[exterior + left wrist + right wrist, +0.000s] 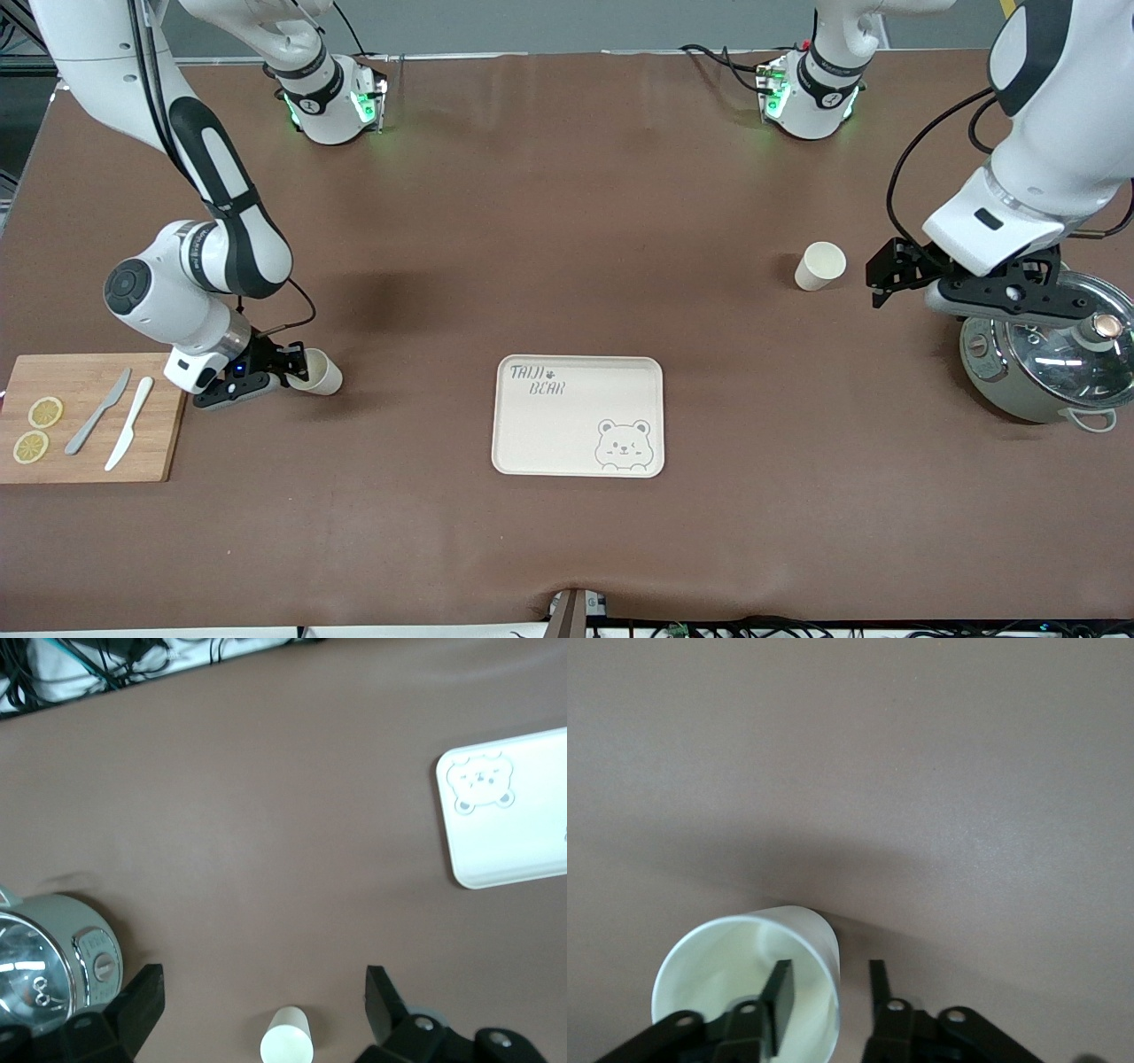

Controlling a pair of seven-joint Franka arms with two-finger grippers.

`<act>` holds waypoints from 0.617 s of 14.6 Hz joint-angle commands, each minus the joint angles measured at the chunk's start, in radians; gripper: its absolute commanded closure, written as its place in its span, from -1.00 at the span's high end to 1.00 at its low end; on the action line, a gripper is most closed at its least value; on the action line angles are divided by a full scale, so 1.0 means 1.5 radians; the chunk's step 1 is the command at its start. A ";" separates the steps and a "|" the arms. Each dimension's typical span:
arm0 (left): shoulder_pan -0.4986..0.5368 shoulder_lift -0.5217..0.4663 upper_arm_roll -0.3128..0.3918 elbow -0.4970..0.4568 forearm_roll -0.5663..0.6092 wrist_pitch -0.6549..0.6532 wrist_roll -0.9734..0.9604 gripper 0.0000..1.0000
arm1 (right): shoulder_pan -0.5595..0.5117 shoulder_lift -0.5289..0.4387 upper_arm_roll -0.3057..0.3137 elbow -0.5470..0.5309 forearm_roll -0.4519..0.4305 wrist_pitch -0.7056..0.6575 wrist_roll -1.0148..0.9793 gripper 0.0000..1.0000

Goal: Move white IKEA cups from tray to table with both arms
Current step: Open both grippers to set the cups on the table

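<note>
From the front, the tray [578,416] sat bare, both cups off it: 1 cup [819,265] stood just beside the released left gripper [879,282]. In the left wrist view, that cup [286,1045] sat between spread fingers. In the right wrist view, the right gripper [828,992] straddled the second cup's [740,974] wall, loosening; only withdrawal seemed left.

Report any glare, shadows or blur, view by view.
Front view: soft shadow on the table, green glow at both bases. Left wrist view: bright glare on the pot lid, tray washed out. Right wrist view: cup casts a broad soft shadow; fingers fairly sharp.
</note>
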 commanded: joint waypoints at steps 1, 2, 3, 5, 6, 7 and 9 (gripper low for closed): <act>-0.003 0.038 0.007 0.041 -0.026 -0.042 0.004 1.00 | -0.002 0.001 0.003 0.016 0.015 -0.006 -0.006 1.00; -0.001 0.039 0.009 0.041 -0.042 -0.042 0.004 1.00 | -0.001 -0.003 0.003 0.020 0.014 -0.018 -0.006 1.00; 0.000 0.040 0.009 0.041 -0.044 -0.042 0.005 1.00 | -0.003 -0.008 0.001 0.037 0.013 -0.048 -0.007 1.00; 0.003 0.049 0.008 0.041 -0.046 -0.042 0.006 1.00 | -0.015 -0.031 -0.008 0.092 0.011 -0.175 -0.006 1.00; 0.003 0.051 0.009 0.042 -0.046 -0.042 0.006 1.00 | -0.017 -0.048 -0.021 0.132 0.005 -0.259 -0.006 1.00; 0.005 0.055 0.009 0.043 -0.054 -0.042 0.005 1.00 | -0.017 -0.056 -0.034 0.192 -0.017 -0.355 -0.002 1.00; 0.006 0.063 0.009 0.054 -0.056 -0.042 0.005 1.00 | -0.018 -0.061 -0.050 0.357 -0.080 -0.581 0.070 1.00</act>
